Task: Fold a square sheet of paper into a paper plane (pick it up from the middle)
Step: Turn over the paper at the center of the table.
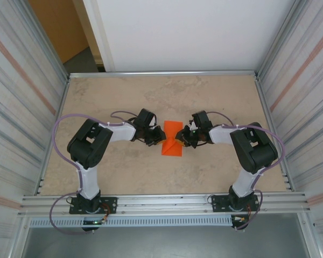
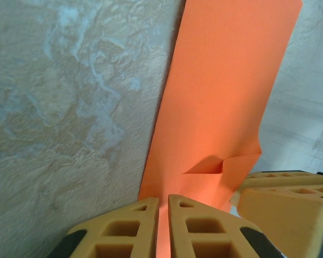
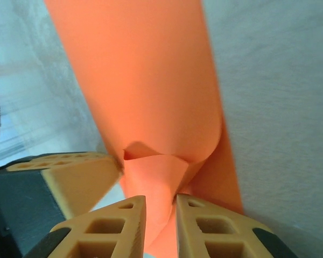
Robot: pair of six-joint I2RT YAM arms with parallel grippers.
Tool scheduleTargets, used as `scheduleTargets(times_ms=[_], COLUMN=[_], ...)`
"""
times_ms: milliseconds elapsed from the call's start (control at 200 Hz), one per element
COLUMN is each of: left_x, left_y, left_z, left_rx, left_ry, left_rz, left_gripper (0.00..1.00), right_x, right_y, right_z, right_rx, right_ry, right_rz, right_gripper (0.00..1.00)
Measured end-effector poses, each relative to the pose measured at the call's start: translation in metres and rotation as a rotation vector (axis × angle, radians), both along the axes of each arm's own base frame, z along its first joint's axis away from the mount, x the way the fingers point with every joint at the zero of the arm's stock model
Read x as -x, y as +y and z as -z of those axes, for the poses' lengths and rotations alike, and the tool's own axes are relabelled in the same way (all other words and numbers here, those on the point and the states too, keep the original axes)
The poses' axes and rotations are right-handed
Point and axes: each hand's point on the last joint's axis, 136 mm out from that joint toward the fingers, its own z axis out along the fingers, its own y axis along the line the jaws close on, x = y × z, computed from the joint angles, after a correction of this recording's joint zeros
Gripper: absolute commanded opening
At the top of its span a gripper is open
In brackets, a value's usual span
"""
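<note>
folded sheet between part-open grippers at bench centre

the orange sheet [image 1: 172, 140], folded into a narrow strip, sat at the centre of the bench [image 1: 151, 91], well apart from all four edges, bare surface around it. its long axis ran near edge to far edge, slightly tilted. the left gripper [image 1: 154, 138] was slightly open at its left edge, the right gripper [image 1: 187, 138] at a raised fold at its right edge.

Smooth matt orange sheet of paper [image 2: 220, 97]; mottled, stone-like matt table [image 2: 70, 107]; corrugated metal walls [image 1: 21, 80].
</note>
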Motion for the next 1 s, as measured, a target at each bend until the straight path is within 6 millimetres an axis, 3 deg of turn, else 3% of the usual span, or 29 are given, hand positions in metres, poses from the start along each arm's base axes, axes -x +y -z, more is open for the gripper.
scheduleTargets(times_ms=[516, 737, 877, 1002], left_x=[0.000, 0.001, 0.004, 0.009], left_y=[0.001, 0.001, 0.005, 0.020], left_z=[0.000, -0.001, -0.004, -0.016], left_rx=[-0.003, -0.003, -0.005, 0.002], left_ry=[-0.001, -0.001, -0.006, -0.026], left_rz=[-0.002, -0.002, -0.009, -0.051], left_gripper=[0.14, 0.14, 0.26, 0.39], right_x=[-0.002, 0.000, 0.000, -0.005], right_y=[-0.003, -0.004, -0.004, -0.004], right_z=[0.004, 0.005, 0.002, -0.013], right_rx=[-0.007, -0.016, -0.021, -0.034], right_ry=[0.003, 0.000, -0.011, -0.072], right_rz=[0.042, 0.053, 0.052, 0.036], right_gripper=[0.14, 0.06, 0.02, 0.01])
